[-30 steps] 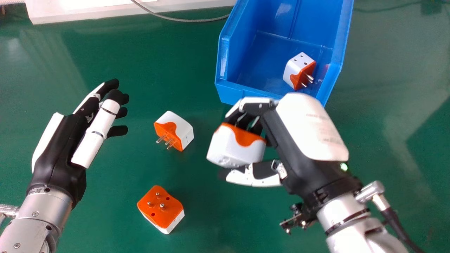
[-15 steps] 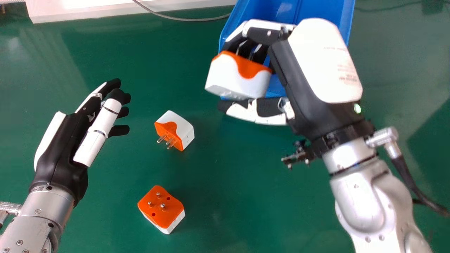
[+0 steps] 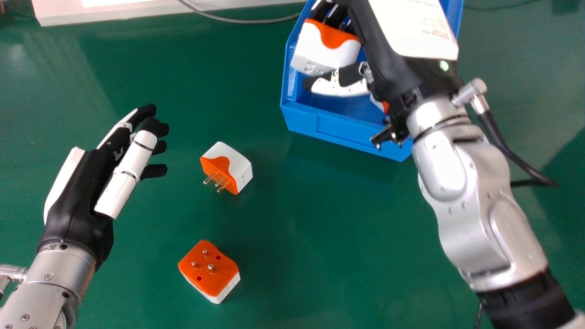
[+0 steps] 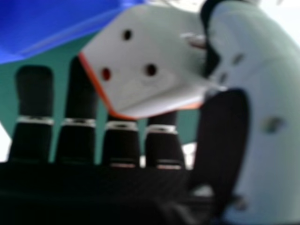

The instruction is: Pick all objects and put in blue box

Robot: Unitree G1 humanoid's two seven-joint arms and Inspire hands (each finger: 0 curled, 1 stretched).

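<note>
In the head view my right hand [image 3: 388, 45] is over the blue box [image 3: 338, 132], its fingers and thumb closed round a white-and-orange adapter [image 3: 325, 50]. The right hand view shows that adapter [image 4: 145, 61] between the fingers and the thumb of my right hand [image 4: 225, 136], with part of the blue box [image 4: 51, 23] beyond. Another adapter [image 3: 380, 104] lies inside the box, mostly hidden by the right hand. Two more rest on the green table: one on its side, pins outward [image 3: 227, 167], and one with pins up [image 3: 209, 271]. At the left, my left hand [image 3: 87, 192] stays open and holds nothing.
A white ledge [image 3: 114, 13] runs along the table's far edge, and a grey cable [image 3: 237, 20] curves from it towards the box. The right forearm [image 3: 475, 196] spans the right side of the green table [image 3: 320, 256].
My right hand has moved away from the robot with the held adapter, from in front of the box to over it. The left hand and the two table adapters are practically unmoved.
</note>
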